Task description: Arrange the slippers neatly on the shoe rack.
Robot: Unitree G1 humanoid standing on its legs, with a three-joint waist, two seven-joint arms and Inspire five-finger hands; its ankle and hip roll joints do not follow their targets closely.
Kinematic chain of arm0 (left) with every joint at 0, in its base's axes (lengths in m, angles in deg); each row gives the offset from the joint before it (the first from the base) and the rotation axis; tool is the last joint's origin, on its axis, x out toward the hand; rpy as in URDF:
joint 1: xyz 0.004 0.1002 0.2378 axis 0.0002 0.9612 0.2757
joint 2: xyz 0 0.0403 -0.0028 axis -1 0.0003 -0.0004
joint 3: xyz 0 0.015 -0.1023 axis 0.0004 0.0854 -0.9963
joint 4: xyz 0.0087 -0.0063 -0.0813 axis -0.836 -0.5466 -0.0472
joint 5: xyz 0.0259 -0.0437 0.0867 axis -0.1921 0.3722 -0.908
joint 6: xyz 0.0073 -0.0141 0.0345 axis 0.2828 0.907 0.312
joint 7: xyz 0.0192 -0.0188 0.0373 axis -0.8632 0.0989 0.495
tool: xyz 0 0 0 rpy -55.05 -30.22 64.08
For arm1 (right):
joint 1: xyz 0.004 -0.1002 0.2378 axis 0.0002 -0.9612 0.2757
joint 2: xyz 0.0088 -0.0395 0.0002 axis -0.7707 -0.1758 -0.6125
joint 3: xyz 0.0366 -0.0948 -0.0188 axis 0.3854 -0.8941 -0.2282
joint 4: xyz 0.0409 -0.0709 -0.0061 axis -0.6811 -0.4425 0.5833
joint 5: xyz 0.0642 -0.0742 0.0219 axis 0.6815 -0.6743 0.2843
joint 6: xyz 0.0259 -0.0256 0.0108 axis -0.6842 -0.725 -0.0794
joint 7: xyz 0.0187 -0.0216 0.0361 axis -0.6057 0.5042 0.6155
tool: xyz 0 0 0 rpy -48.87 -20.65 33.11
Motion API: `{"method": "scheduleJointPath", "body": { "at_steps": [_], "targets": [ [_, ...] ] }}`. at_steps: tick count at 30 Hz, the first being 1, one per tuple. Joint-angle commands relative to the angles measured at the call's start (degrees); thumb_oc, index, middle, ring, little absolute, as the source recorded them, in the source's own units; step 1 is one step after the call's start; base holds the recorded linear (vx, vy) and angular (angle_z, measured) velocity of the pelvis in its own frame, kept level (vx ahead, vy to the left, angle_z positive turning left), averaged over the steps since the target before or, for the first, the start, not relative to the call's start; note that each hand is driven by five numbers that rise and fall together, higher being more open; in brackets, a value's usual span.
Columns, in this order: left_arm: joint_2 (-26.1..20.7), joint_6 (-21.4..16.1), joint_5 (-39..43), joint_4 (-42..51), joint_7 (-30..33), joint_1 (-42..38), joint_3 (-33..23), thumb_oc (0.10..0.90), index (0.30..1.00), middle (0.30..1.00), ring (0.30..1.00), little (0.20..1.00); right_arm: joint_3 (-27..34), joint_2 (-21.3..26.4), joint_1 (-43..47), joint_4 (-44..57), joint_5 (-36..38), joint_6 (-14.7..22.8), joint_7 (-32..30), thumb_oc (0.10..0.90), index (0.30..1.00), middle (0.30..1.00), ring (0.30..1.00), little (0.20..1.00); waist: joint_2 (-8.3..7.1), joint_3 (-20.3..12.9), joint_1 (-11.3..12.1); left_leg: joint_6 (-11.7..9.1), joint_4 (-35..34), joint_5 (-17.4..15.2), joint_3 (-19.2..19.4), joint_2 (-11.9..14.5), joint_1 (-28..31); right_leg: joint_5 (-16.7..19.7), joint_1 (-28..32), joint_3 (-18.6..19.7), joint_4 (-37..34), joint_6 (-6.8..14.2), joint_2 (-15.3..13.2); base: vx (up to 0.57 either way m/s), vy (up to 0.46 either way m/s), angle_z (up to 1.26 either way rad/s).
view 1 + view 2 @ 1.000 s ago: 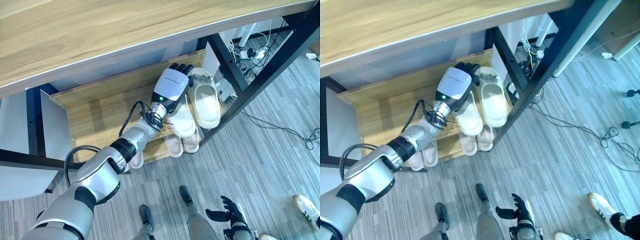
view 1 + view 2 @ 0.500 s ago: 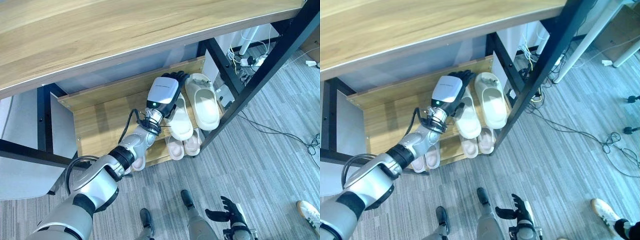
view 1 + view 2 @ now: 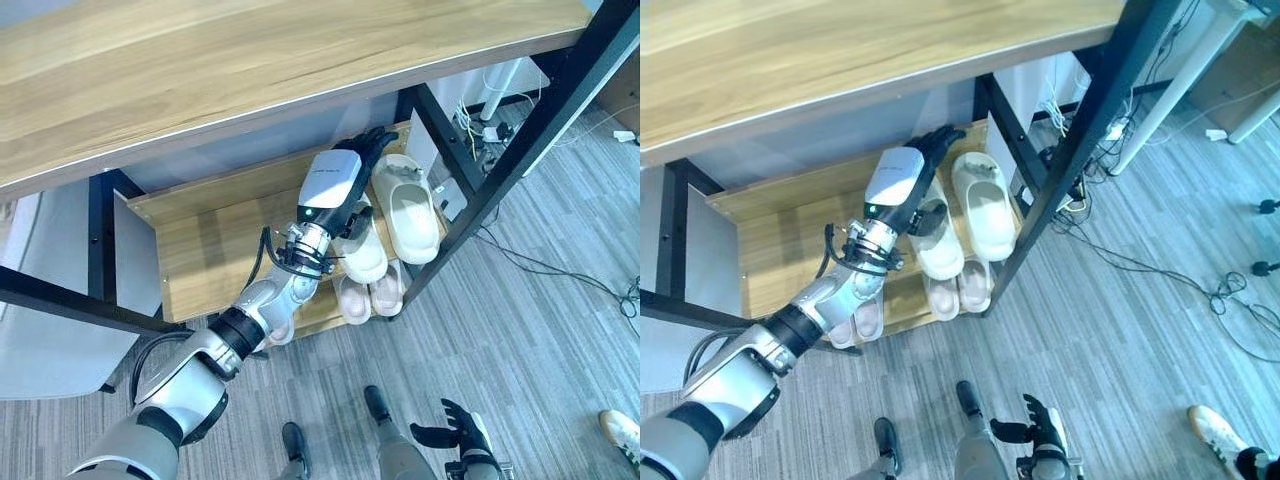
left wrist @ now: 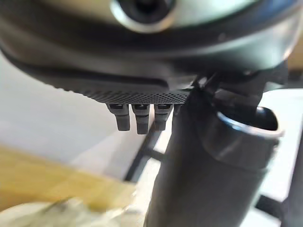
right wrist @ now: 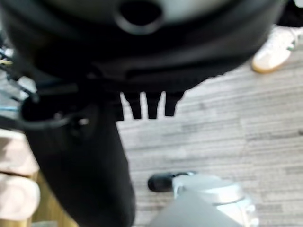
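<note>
The left hand (image 3: 345, 175) reaches under the tabletop (image 3: 250, 60) to the upper shelf (image 3: 210, 240) of the shoe rack, its fingers (image 3: 936, 140) stretched out straight over the toe end of a white slipper (image 3: 938, 245). A second white slipper (image 3: 408, 205) lies just beside it at 3 o'clock, parallel. On the lower shelf, two pink slippers (image 3: 365, 293) sit side by side at 6 o'clock from the white pair, and another pair (image 3: 860, 320) shows further at 9 o'clock. The right hand (image 3: 455, 432) hangs low over the floor, fingers loosely spread. A person's white shoe (image 5: 277, 47) stands on the floor.

Wooden shoe rack (image 3: 200, 240) holds cream slippers (image 3: 408, 205) and pink slippers (image 3: 368, 297).
</note>
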Motion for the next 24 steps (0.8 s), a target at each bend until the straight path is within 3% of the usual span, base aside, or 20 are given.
{"method": "scheduleJointPath", "body": {
  "at_steps": [1, 12, 17, 24],
  "targets": [
    [-1.2, -4.6, 2.3, 3.0, 1.7, -3.3, -5.7, 0.800, 0.900, 0.900, 0.900, 0.900, 1.7, 0.0, -2.8, -0.3, 0.5, 0.8, 0.3, 0.800, 0.900, 0.900, 0.900, 0.900, -0.93, -3.2, 1.1, 1.2, 0.5, -7.3, 0.6, -2.4, 2.9, -9.0, 3.2, -3.2, 0.4, 0.2, 2.0, 0.00, 0.000, 0.00],
    [-5.9, -5.5, 6.4, 4.5, -1.9, 7.0, -10.6, 0.800, 0.900, 0.900, 0.900, 0.900, 2.5, -1.3, -1.9, -0.8, 0.5, -0.6, 1.0, 0.800, 0.900, 0.900, 0.900, 0.900, -1.19, -4.6, 2.3, 1.2, 0.5, -7.6, 0.3, -2.4, 5.2, -9.6, 5.9, -3.6, 0.4, -0.1, 1.8, 0.00, 0.000, 0.00],
    [-4.3, -5.8, 12.9, 1.9, -3.0, 11.7, -13.9, 0.800, 0.900, 0.900, 0.900, 0.900, 2.7, -1.8, -2.1, -0.9, 0.9, -1.0, 1.3, 0.800, 0.900, 0.900, 0.900, 0.900, -1.53, -5.0, 2.4, 1.2, 0.5, -7.5, 0.3, -2.3, 5.6, -9.7, 6.3, -3.8, 0.4, -0.3, 2.0, 0.00, -0.002, 0.01],
    [-0.1, -6.3, 20.7, -2.5, -5.7, 13.9, -13.6, 0.800, 0.900, 0.900, 0.900, 0.900, 2.4, -1.5, -2.0, -1.1, 1.1, -1.6, 1.1, 0.800, 0.900, 0.900, 0.900, 0.900, -1.83, -5.4, 2.3, 1.3, 0.5, -7.2, 0.3, -2.2, 5.5, -9.4, 6.1, -3.7, 0.4, -0.2, 2.0, 0.00, -0.009, 0.05]
  ]
}}
